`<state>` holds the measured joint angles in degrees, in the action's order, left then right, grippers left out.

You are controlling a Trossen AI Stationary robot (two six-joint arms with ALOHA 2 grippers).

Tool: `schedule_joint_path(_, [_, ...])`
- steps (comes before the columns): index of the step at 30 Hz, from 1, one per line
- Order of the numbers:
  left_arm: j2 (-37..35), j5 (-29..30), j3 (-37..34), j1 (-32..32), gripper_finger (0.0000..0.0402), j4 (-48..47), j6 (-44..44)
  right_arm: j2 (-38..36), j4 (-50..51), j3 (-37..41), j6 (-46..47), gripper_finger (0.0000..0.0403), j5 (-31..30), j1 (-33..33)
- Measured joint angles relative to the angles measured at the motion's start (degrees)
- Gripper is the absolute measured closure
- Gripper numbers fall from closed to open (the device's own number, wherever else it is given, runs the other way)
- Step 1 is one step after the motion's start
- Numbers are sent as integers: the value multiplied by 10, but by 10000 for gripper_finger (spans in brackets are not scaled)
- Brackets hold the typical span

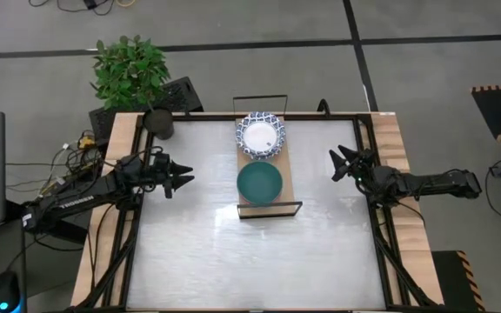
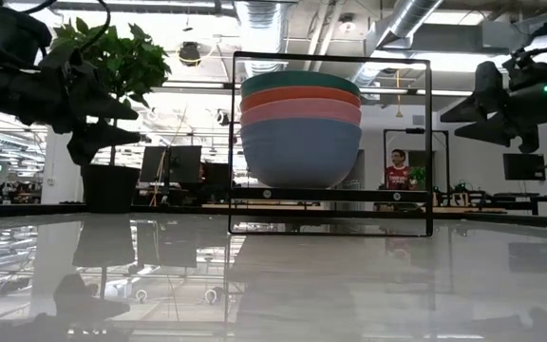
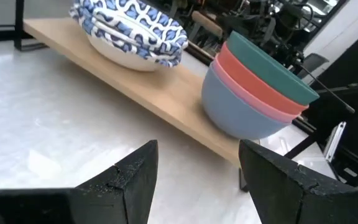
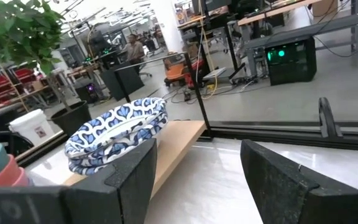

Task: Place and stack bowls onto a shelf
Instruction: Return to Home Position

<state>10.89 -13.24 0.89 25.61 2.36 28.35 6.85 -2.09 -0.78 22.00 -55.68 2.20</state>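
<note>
The shelf (image 1: 286,169), a light-wood board with black wire frames at its ends, stands in the middle of the table. On its far half sits a stack of white bowls with blue patterned rims (image 1: 260,135) (image 3: 131,34) (image 4: 117,134). On its near half sits a stack of plain bowls (image 2: 300,128) (image 3: 257,87): slate-blue at the bottom, pink, red, and dark green on top (image 1: 259,183). My left gripper (image 1: 186,176) (image 3: 197,180) hovers open at the table's left, my right gripper (image 1: 336,164) (image 4: 197,180) open at its right. Both are apart from the shelf.
A potted plant (image 1: 131,71) in a dark pot (image 1: 158,123) stands at the table's far left corner. Wooden side rails (image 1: 393,139) run along the table's left and right. The shiny tabletop (image 1: 250,256) spreads on the near side of the shelf.
</note>
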Motion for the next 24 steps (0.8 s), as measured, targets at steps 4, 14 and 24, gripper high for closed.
schedule_joint_path(4, [0, 7, 0, 0, 191, -2, -12, 0, 0, 0, 0, 143, 0, 0])
schedule_joint_path(14, [-71, 40, -1, -6, 191, -1, -13, 0, -1, 0, 0, 143, 0, 0])
schedule_joint_path(24, [-108, 64, -3, -17, 191, 7, -13, -1, -1, 0, 2, 143, 0, 0])
